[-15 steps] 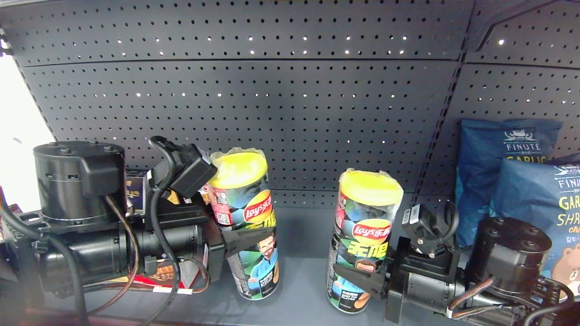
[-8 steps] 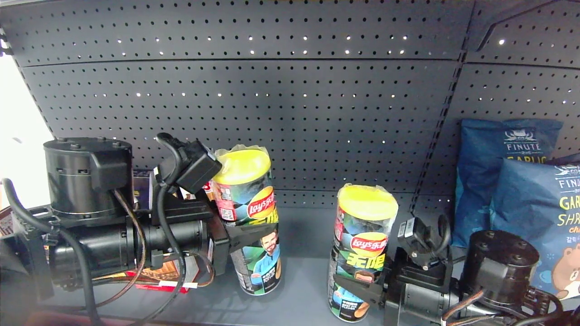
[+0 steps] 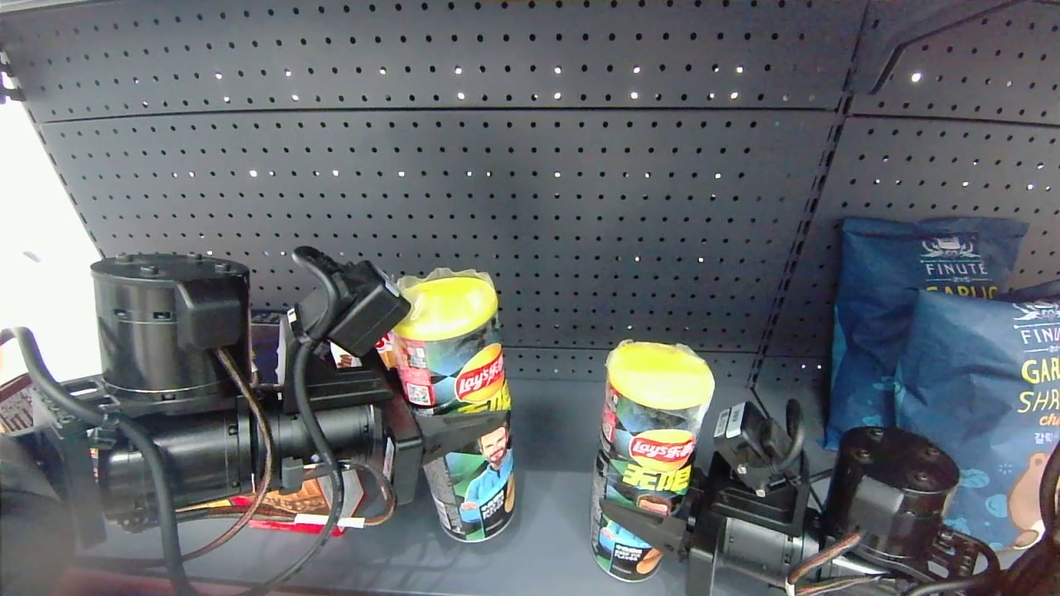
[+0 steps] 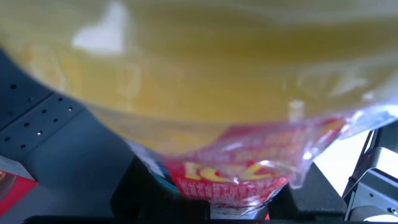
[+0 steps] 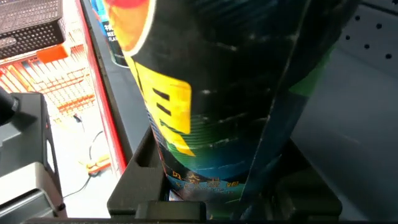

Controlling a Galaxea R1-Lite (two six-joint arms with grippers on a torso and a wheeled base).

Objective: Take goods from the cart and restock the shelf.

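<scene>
Two chip cans with yellow lids stand upright over the grey shelf [image 3: 546, 430]. The left chip can [image 3: 460, 406] is held at mid-height by my left gripper [image 3: 451, 430], shut on it; its lid and wrapper [image 4: 205, 93] loom close in the left wrist view. The right chip can [image 3: 650, 463] is held low on its body by my right gripper [image 3: 638, 517], shut on it; its printed side [image 5: 205, 112] sits between the fingers in the right wrist view. Whether the cans' bases touch the shelf I cannot tell.
Blue snack bags [image 3: 952, 331] stand at the shelf's right end. Boxed goods [image 3: 273, 497] sit behind my left arm at the left. A perforated back panel [image 3: 497, 207] closes the rear. Free shelf lies between the two cans.
My right gripper has lowered the right can and shifted it slightly left. My left gripper with its can has edged to the right over the last second.
</scene>
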